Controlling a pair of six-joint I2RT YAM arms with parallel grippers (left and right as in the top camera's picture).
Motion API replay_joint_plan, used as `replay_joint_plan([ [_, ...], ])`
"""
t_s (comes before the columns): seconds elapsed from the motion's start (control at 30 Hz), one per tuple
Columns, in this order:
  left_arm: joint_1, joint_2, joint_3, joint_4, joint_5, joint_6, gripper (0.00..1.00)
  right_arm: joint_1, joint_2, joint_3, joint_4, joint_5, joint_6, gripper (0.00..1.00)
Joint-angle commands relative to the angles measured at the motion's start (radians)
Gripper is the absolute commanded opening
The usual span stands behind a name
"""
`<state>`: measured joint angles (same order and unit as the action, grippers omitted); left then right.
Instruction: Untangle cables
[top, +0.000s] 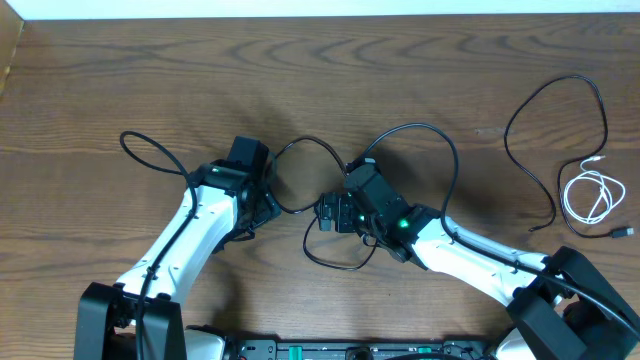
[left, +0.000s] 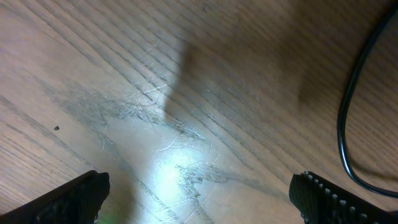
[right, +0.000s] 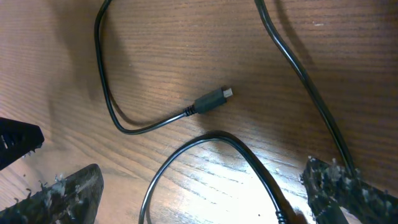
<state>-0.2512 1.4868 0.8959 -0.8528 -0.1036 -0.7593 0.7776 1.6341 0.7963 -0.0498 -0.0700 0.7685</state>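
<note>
At the centre of the worktop, a loop of black cable lies between the spread, empty fingers of the right gripper, with its plug just ahead. The left gripper, equally spread, holds nothing, and the cable runs off to its right.

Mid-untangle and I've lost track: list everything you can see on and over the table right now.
Table: one, brown wood, under everything.
Centre black cable: one, black, looped between the grippers, plug end lying free.
Right black cable: one, black, open loop on the table's right side.
White cable: one, white, coiled near the right edge.
Arm wires: two, black, apparently one looping off each arm.
Left gripper: one, black, open over bare wood.
Right gripper: one, black, open over the centre cable.
</note>
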Motion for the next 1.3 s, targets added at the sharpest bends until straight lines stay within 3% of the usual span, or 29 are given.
replay_joint_plan([
  [0.0,0.004,0.011,0.004,-0.003,-0.010,-0.005,0.98,0.006,-0.018,-0.006,-0.002,0.019,-0.019,0.99],
  [0.97,0.003,0.011,-0.046,-0.015,0.013,-0.005,0.98,0.006,-0.018,-0.006,0.043,0.011,-0.018,0.99],
  [1.07,0.003,0.011,-0.069,-0.008,0.013,-0.006,0.98,0.006,-0.018,-0.006,0.047,0.011,-0.018,0.86],
  [1.13,0.003,0.011,-0.080,-0.005,0.013,-0.006,0.98,0.006,-0.018,-0.006,0.050,0.011,-0.018,0.70],
  [1.27,0.003,0.011,-0.094,-0.006,0.013,-0.026,0.98,0.006,-0.018,-0.006,0.051,0.011,-0.018,0.21],
])
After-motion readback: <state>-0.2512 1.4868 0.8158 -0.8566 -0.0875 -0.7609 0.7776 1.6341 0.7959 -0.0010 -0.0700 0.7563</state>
